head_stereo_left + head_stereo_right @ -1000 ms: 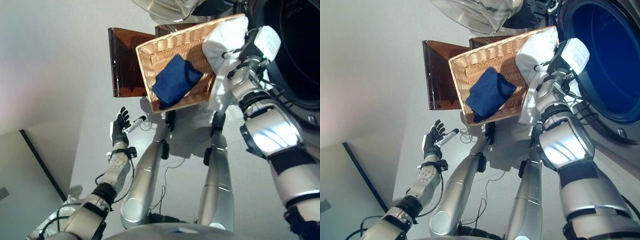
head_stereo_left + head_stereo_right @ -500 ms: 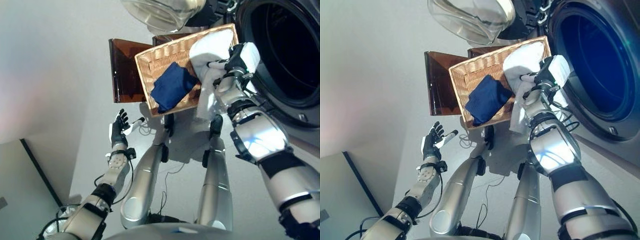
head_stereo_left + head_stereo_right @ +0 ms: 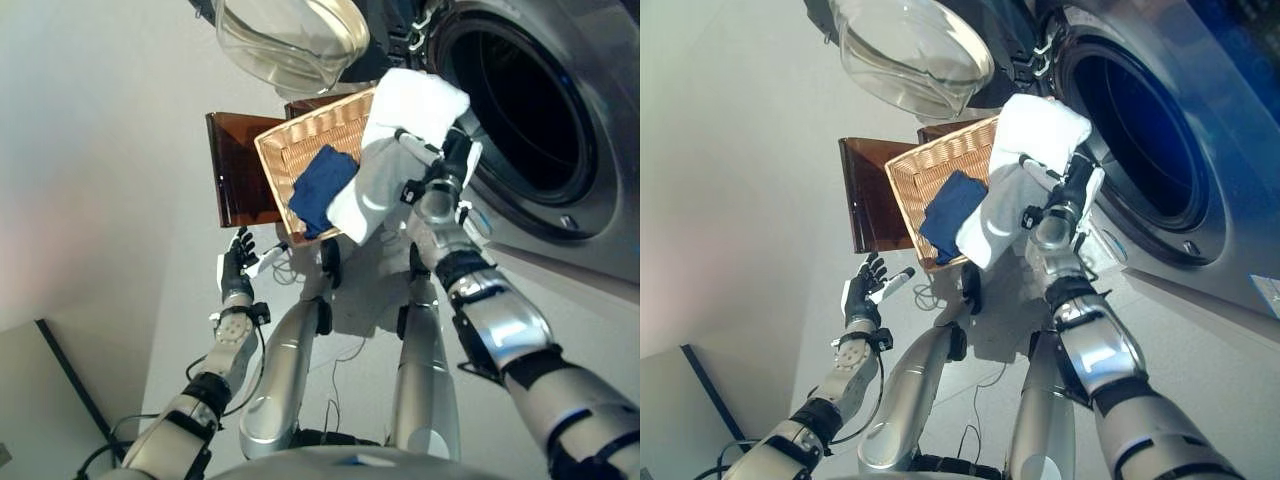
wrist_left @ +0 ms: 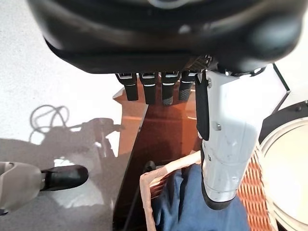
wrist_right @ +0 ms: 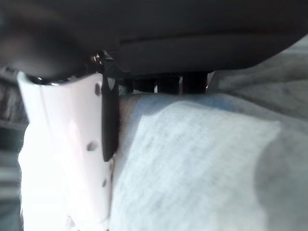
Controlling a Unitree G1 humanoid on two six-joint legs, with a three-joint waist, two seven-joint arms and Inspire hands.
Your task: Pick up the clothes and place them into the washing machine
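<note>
My right hand (image 3: pixel 443 165) is shut on a white garment (image 3: pixel 395 140) and holds it in the air between the wicker basket (image 3: pixel 298 142) and the washing machine's round opening (image 3: pixel 520 105). The garment hangs down over the basket's near corner. In the right wrist view the pale cloth (image 5: pixel 192 168) lies against the fingers beside the white-covered thumb (image 5: pixel 62 159). A dark blue garment (image 3: pixel 322 188) lies in the basket. My left hand (image 3: pixel 237 262) is open, low and apart from the basket; its straight fingers (image 4: pixel 154 89) point toward the basket and the blue garment (image 4: pixel 192 204).
The basket rests on a dark brown box (image 3: pixel 232 170) beside the machine. The machine's glass door (image 3: pixel 290 40) stands swung open above the basket. The machine's grey front (image 3: pixel 600 210) runs along the right.
My right hand has lifted the white garment off the basket and carried it up toward the machine's opening. The camera has also shifted. The left hand stays where it was.
</note>
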